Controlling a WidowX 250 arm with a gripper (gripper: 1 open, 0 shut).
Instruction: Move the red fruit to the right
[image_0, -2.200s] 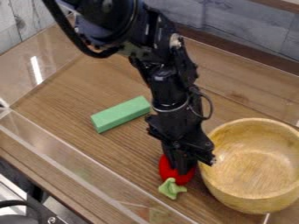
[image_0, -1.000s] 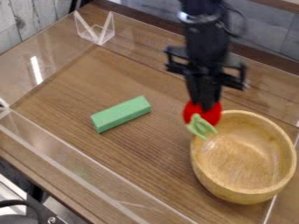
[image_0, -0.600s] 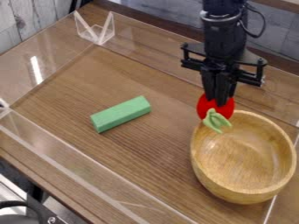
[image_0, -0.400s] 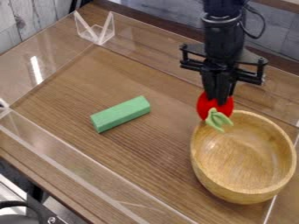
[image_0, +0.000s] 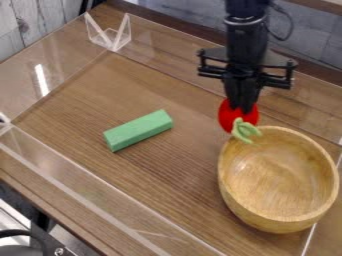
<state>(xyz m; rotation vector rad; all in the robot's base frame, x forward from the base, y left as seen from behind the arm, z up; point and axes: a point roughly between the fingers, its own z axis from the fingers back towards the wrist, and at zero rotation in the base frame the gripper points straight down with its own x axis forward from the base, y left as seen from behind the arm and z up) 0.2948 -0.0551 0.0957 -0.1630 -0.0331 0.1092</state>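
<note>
Showing wooden table (image_0: 80, 120), pincer (image_0: 242, 97) clamped on red fruit (image_0: 238, 112) above it, grey patterned backdrop (image_0: 315, 28) behind

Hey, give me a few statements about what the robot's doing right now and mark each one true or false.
1. The round red toy fruit is in the end effector. True.
2. The flat green rectangular block is lying inside the bowl. False: it lies on the brown wooden table.
3. The fruit's light green leafy stem points away from the arm's black body. True.
4. The large round yellow wooden bowl is upside down. False: it stands with its open side up.
5. The end effector is holding the green block. False: the block lies apart from it.
</note>
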